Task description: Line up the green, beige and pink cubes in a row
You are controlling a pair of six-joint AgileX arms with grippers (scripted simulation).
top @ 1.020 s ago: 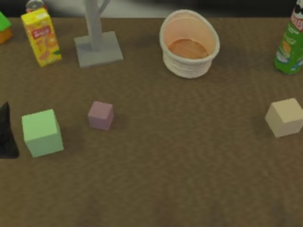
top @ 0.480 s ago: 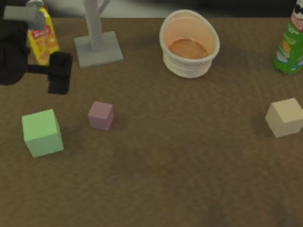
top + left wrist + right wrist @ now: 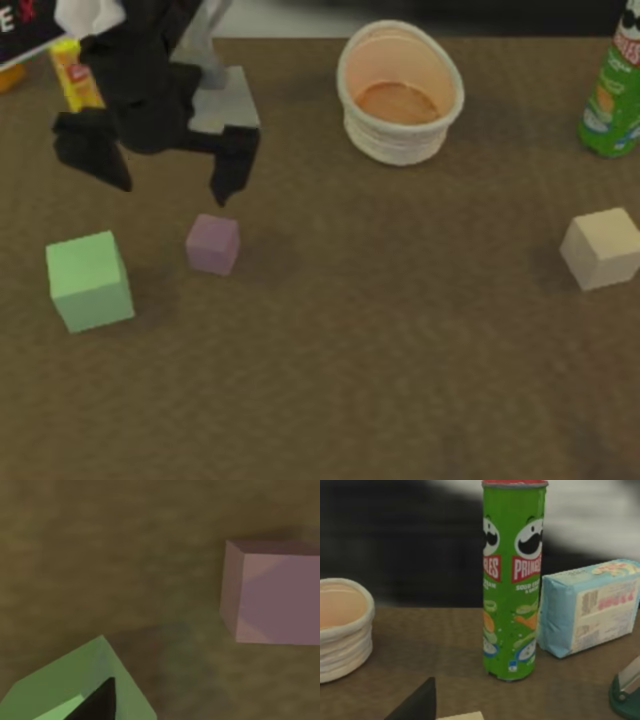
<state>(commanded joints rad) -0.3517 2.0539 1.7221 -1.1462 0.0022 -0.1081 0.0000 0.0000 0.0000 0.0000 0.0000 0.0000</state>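
Note:
The large light-green cube (image 3: 88, 280) sits near the table's left edge, with the small pink cube (image 3: 212, 243) just to its right. The beige cube (image 3: 602, 248) lies alone at the far right. My left gripper (image 3: 160, 170) hovers behind the green and pink cubes, open wide and empty. In the left wrist view one dark fingertip (image 3: 97, 702) shows over the green cube (image 3: 60, 690), with the pink cube (image 3: 275, 595) apart from it. My right gripper (image 3: 485, 715) is out of the top view, open, one fingertip (image 3: 420, 702) beside the beige cube (image 3: 462, 716).
A white woven bowl (image 3: 400, 135) stands at the back centre. A grey stand (image 3: 230, 105) and a yellow juice carton (image 3: 75, 75) are back left, partly behind my left arm. A green snack can (image 3: 610, 100) stands back right, beside a pale blue packet (image 3: 590, 610).
My left arm has swung in from the left edge, rightward across the back left, and now hangs open behind the green and pink cubes. The cubes have not moved.

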